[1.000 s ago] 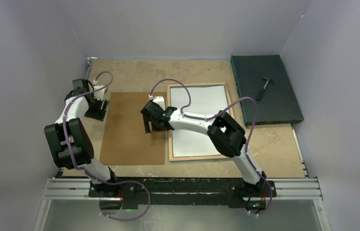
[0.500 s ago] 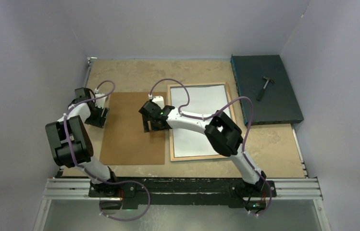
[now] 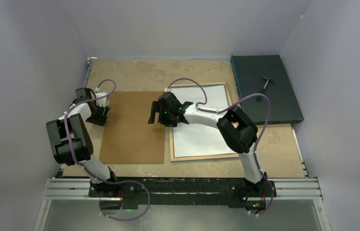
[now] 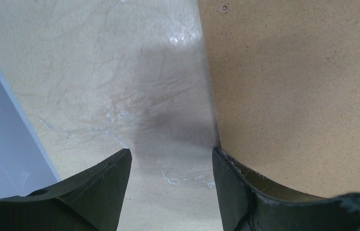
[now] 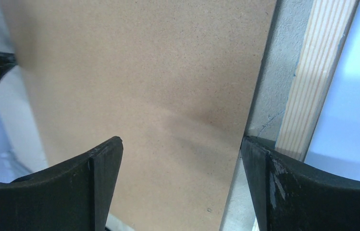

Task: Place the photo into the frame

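Evidently to cover the photo [image 3: 198,142] in the frame [image 3: 202,157], the backing board [image 3: 130,130] is flanked by left gripper [image 3: 103,114] and right gripper [image 3: 153,113], both spread empty.

From high overhead we look down on the flat brown rectangular fibreboard panel [image 3: 132,127]. All views share it: our wrist views face down close over it, left at its left edge, right at its right.

Soft, even overhead light; faint shadows, mild close-up blur.
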